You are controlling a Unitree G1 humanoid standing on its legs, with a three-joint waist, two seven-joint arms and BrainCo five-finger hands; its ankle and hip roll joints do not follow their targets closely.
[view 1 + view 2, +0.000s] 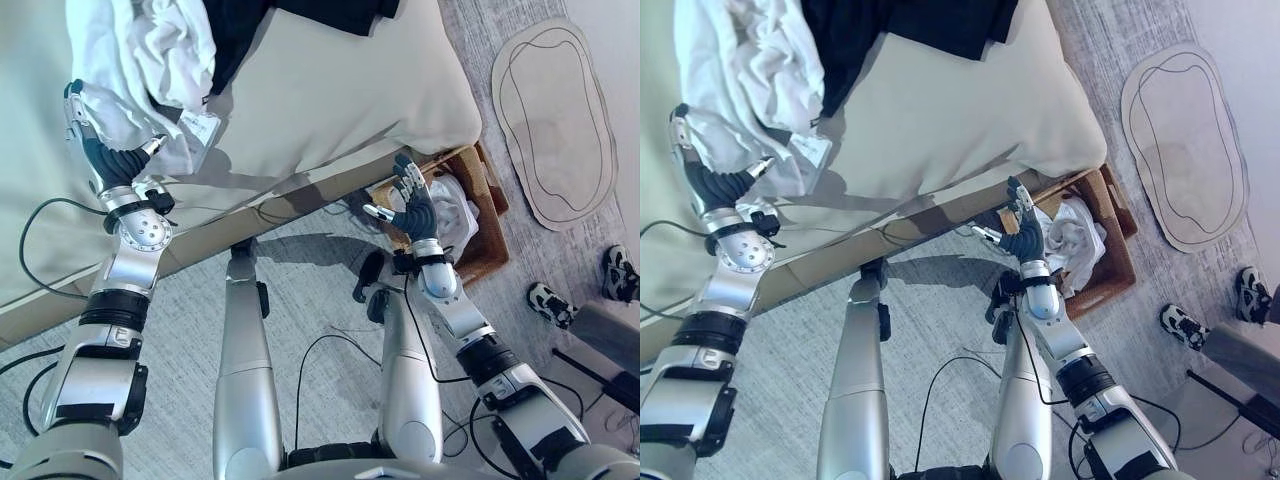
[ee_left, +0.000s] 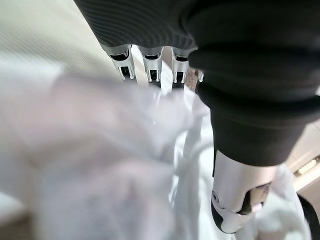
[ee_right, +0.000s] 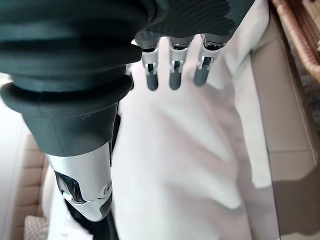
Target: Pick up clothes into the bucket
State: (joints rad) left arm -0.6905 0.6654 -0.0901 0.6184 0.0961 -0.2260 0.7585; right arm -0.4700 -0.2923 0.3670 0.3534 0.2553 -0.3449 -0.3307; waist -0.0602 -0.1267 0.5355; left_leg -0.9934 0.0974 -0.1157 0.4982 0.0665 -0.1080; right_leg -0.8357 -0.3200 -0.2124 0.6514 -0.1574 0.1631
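Note:
A heap of white clothes (image 1: pixel 150 50) lies on the bed (image 1: pixel 330 100), with a black garment (image 1: pixel 250 25) beside it. My left hand (image 1: pixel 112 158) rests against the near edge of the white heap, fingers straight and thumb sticking out; in the left wrist view the white cloth (image 2: pixel 100 150) covers the fingertips. A wicker basket (image 1: pixel 488 225) stands on the floor by the bed's corner and holds white clothes (image 1: pixel 458 215). My right hand (image 1: pixel 415 205) hovers open just above the basket, holding nothing; the right wrist view shows straight fingers (image 3: pixel 173 75) over white cloth (image 3: pixel 190 165).
The bed's padded edge (image 1: pixel 250 225) runs between my two hands. A pale rug (image 1: pixel 555 120) lies beyond the basket. A person's feet in sneakers (image 1: pixel 548 302) (image 1: pixel 620 272) and grey trousers are at the right.

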